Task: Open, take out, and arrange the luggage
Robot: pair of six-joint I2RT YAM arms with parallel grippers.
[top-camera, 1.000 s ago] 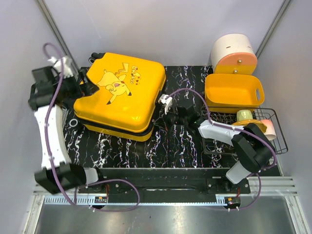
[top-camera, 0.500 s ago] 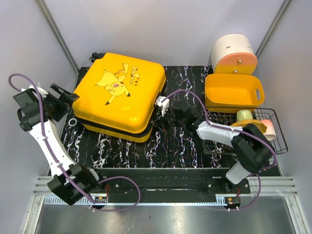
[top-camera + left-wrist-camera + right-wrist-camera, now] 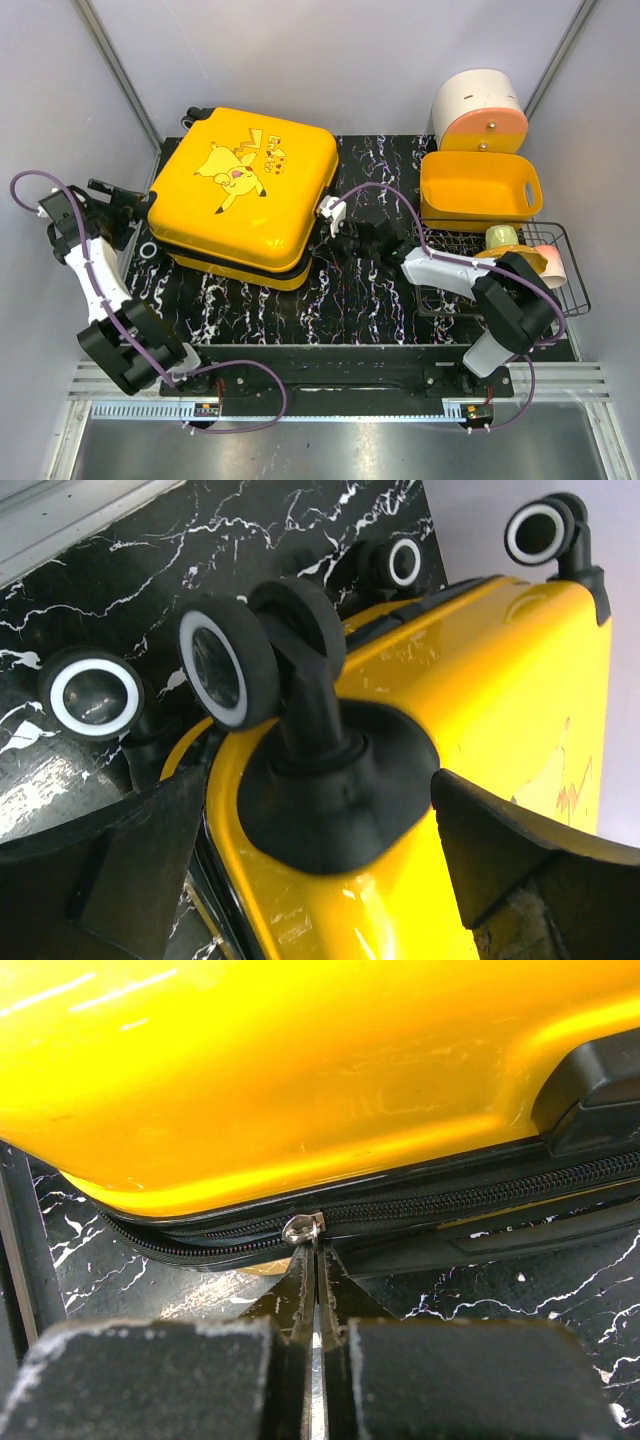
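The left gripper (image 3: 120,198) has drawn back from the luggage's (image 3: 250,195) far-left corner, where it sat a second ago, to its left edge by the wheels (image 3: 215,670); its arm has folded lower and leftward; the right gripper (image 3: 328,211) has stayed at the luggage's right side.

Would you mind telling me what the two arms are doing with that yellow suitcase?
The luggage lies flat and partly unzipped on the table. The right gripper is shut at the side seam and appears to pinch the zipper pull, and unzipping has visibly begun. The left gripper is open at the suitcase's wheel corner, with a wheel between its fingers but not clamped.
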